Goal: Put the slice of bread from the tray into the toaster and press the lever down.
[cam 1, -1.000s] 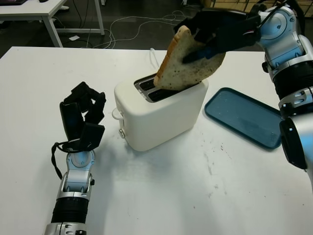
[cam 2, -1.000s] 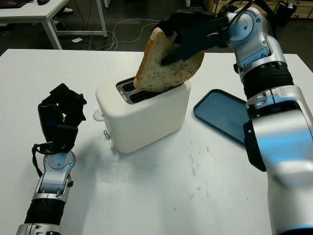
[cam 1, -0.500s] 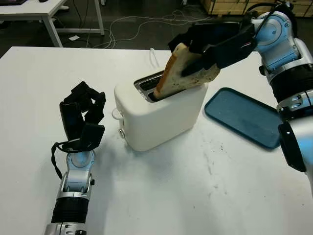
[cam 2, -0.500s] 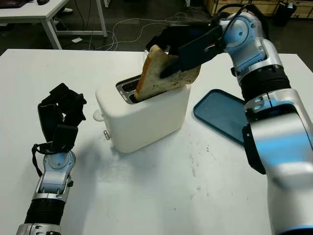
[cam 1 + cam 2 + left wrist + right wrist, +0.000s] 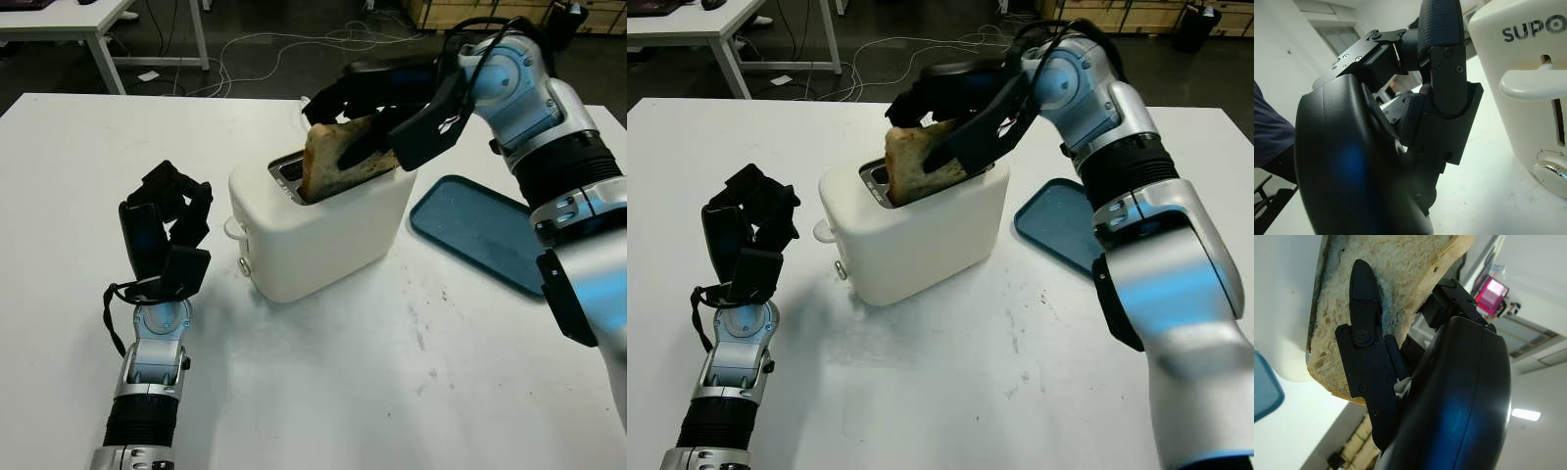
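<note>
Right hand (image 5: 392,122) grips bread slice (image 5: 338,162), half inside toaster (image 5: 323,220) slot; keep upright, release once seated.

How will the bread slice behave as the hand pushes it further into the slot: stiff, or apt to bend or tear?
The bread slice, held by the right hand, keeps its shape, so probably fairly stiff. Its crumb looks porous, so likely light and apt to crumble if squeezed against the toaster slot.

toaster (image 5: 323,230): white | bread (image 5: 338,162): tan, speckled | tray (image 5: 485,233): teal | table (image 5: 392,372): white
</note>
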Available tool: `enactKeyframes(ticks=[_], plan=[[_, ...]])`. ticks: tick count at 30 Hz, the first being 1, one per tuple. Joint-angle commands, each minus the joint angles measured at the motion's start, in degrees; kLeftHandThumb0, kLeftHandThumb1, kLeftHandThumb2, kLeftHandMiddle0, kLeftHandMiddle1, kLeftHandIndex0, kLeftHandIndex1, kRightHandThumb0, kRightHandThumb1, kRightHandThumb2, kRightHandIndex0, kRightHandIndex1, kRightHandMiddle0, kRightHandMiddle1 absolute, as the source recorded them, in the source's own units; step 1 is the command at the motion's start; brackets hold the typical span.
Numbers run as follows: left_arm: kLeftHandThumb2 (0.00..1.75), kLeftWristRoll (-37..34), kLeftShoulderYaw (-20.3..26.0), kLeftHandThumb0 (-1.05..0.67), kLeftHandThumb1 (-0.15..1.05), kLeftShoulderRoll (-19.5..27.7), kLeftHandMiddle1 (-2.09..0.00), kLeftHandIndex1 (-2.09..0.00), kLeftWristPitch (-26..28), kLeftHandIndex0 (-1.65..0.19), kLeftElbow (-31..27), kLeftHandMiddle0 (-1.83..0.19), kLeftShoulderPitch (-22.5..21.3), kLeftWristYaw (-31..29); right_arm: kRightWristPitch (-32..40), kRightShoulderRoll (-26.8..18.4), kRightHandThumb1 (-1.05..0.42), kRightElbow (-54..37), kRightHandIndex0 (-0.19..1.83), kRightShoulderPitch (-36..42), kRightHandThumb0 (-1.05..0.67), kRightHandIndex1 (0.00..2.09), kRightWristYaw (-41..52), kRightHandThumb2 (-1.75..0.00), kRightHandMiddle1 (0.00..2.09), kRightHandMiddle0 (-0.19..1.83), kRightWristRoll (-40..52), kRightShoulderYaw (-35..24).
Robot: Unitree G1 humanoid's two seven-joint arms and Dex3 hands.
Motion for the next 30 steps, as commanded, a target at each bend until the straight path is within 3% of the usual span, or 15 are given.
enactKeyframes(ticks=[1, 4, 5, 8, 9, 13, 18, 23, 30], plan=[[0.35, 0.4, 0.0, -0.83, 0.92, -0.3, -1.6, -1.56, 0.2, -0.9, -0.3, -1.2, 0.6, 0.4, -1.4, 0.0, -0.92, -0.7, 1.1, -1.1, -0.48, 1.75, -1.0, -0.37, 1.75, 0.84, -1.3, 0.6], [0.34, -0.4, 0.1, -0.83, 0.92, -0.4, -1.6, -1.56, 0.0, -0.9, -0.2, -1.2, 0.7, 0.2, -2.2, -0.5, -0.92, -0.5, 0.91, -1.3, -0.69, 1.75, -0.3, -0.22, 1.69, 0.69, -1.5, 1.0], [0.34, -0.5, 0.2, -0.83, 0.92, -0.4, -1.6, -1.56, 0.1, -0.91, -0.2, -1.2, 0.7, 0.2, -2.1, -0.7, -0.92, -0.4, 0.71, -1.5, -0.78, 1.65, 0.9, -0.17, 1.59, 0.57, -1.5, 1.2], [0.33, -0.3, 0.2, -0.83, 0.92, -0.4, -1.59, -1.56, 0.4, -0.91, -0.3, -1.2, 0.8, 0.3, -2.7, -1.4, -0.92, -0.3, 0.36, -2.2, -0.89, 1.41, 2.1, -0.1, 1.08, 0.53, -2.7, 2.1], [0.34, 0.1, 0.2, -0.83, 0.92, -0.3, -1.59, -1.56, 0.3, -0.91, -0.2, -1.21, 0.8, 0.5, -3.4, -1.8, -0.92, -0.3, 0.25, -2.4, -0.93, 1.29, 1.6, -0.09, 0.8, 0.53, -3.5, 2.5], [0.35, 0.7, 0.2, -0.83, 0.92, 0.0, -1.59, -1.57, 0.2, -0.9, -0.1, -1.2, 0.9, 0.7, -4.7, -2.9, -0.92, -1.1, 0.07, -3.1, -0.93, 1.01, -0.7, -0.07, 0.25, 0.54, -5.8, 2.9], [0.35, 0.8, 0.2, -0.82, 0.92, 0.0, -1.6, -1.57, -0.2, -0.89, 0.2, -1.2, 0.9, 0.7, -5.6, -3.9, -0.92, -1.7, 0.06, -3.3, -0.9, 0.86, -4.4, -0.07, 0.09, 0.55, -7.1, 2.2], [0.34, 0.7, 0.2, -0.83, 0.92, -0.3, -1.59, -1.57, 0.8, -0.9, -0.3, -1.21, 0.9, 0.6, -6.0, -4.8, -0.92, -2.0, 0.09, -3.7, -0.85, 0.79, -6.4, -0.06, 0.06, 0.56, -6.7, 1.5], [0.33, 0.3, 0.1, -0.82, 0.92, -0.2, -1.59, -1.57, 0.6, -0.91, -0.2, -1.21, 0.7, 0.2, -6.6, -5.5, -0.91, -3.0, 0.22, -2.7, -0.71, 0.85, -14.9, -0.03, 0.09, 0.67, -5.5, -2.5]])
